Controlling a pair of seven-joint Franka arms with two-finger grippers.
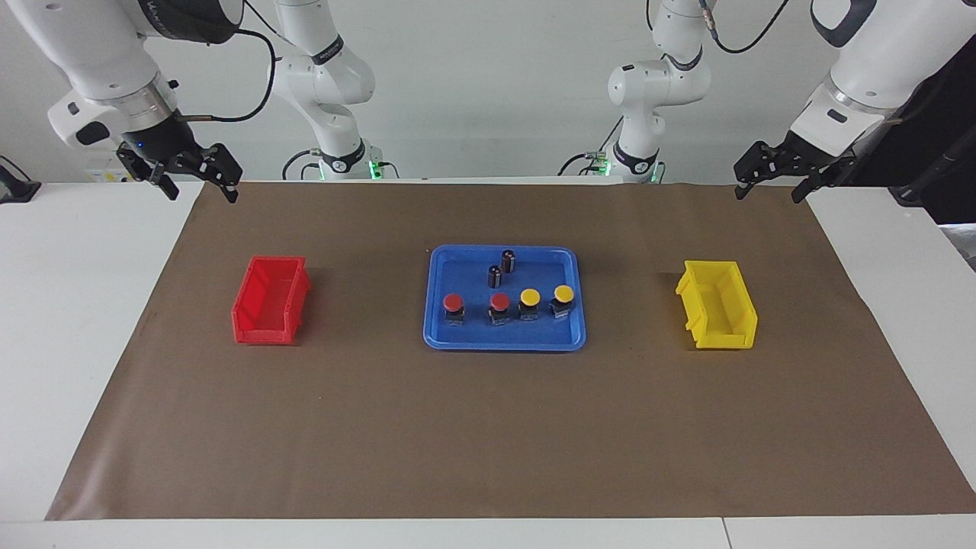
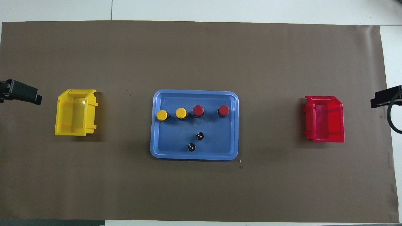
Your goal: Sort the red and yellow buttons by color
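Four buttons sit in a row in the blue tray (image 1: pixel 435 305) at the middle of the table (image 1: pixel 69 305), and none has been touched yet. Both my arms wait, raised at the two ends of the brown mat (image 1: pixel 488 435): my left gripper (image 1: pixel 770 185) by the middle of its own end, my right gripper (image 1: pixel 197 183) by the middle of the other, both with fingers spread wide and empty.

The two yellow buttons (image 1: pixel 530 297) stand on my left gripper's side of the row, side by side, and the yellow bin (image 1: pixel 720 305) lies below and inward of that same gripper. The two red buttons (image 1: pixel 499 303) stand on my right gripper's side, with the red bin (image 1: pixel 271 301) below and inward of it. That layout reads as deliberate: each colour is already on the side of the arm that serves its bin, so I should not need to cross arms.

Two dark cylinders (image 1: pixel 508 261) stand in the tray too, on the robots' side of the row. They carry no coloured cap and I judge them as things to leave alone.
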